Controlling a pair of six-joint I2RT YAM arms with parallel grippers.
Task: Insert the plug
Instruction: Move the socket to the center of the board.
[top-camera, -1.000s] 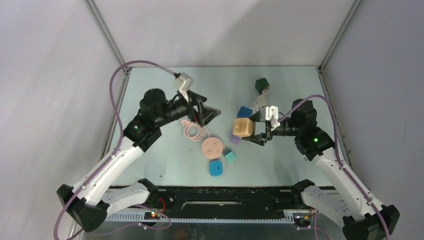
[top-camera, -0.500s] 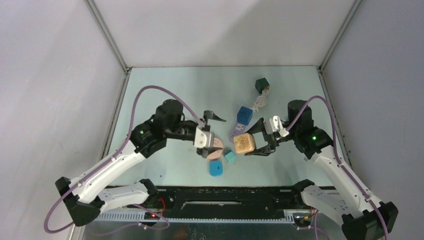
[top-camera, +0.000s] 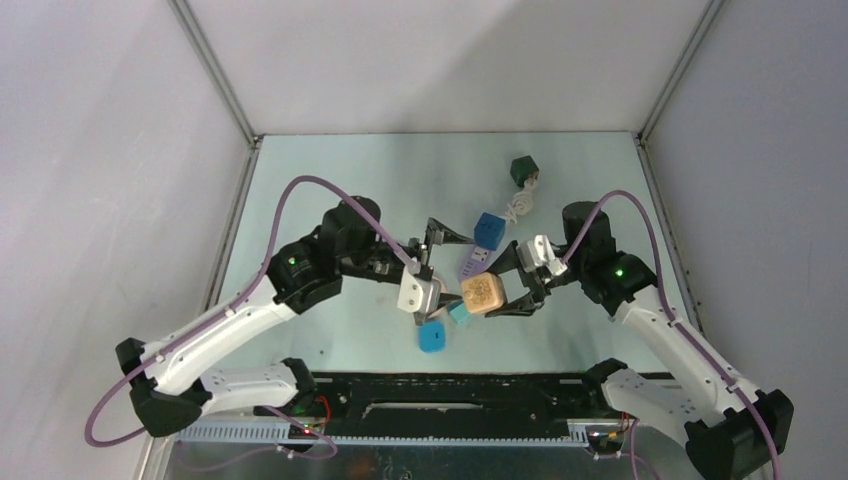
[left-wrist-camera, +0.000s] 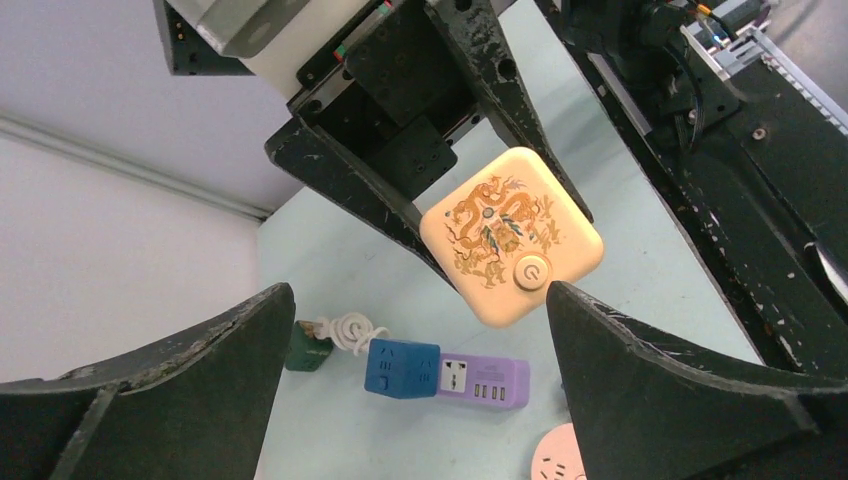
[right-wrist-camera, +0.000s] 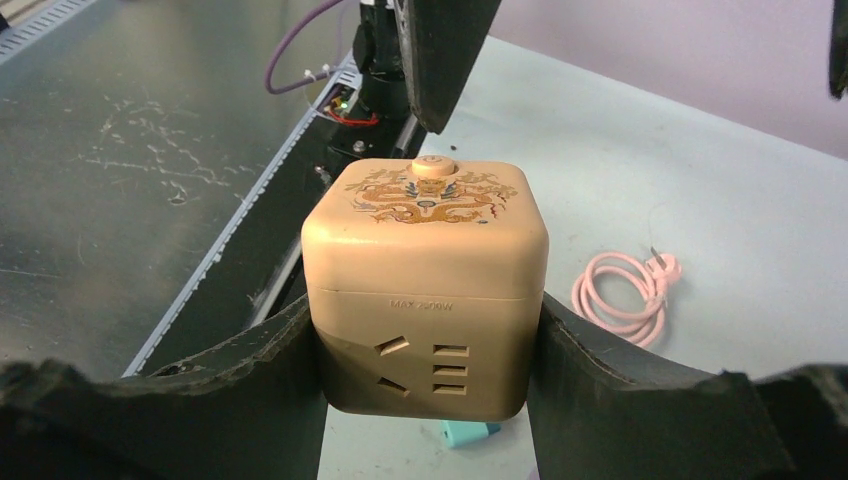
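The left gripper (left-wrist-camera: 417, 300) hangs spread wide and empty, facing the beige socket cube (left-wrist-camera: 510, 235) at its 1 o'clock; closing in plugless risks knocking the cube askew. The right gripper (right-wrist-camera: 425, 350) pinches that cube aloft. In the right wrist view the pink plug cable (right-wrist-camera: 620, 292) lies on the table (right-wrist-camera: 720, 180), at 3 o'clock from the claw, in neither grip.

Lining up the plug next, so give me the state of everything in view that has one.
Left gripper: open, empty.
Right gripper: shut on beige cube.
Beige cube: held off the table, visible sockets empty.
Pink cable: coiled on table, unplugged.
Blue cube: on table, visible sockets empty.
Purple strip: on table beside blue cube, visible sockets empty.
Green cube: on table, white cord coiled beside it.
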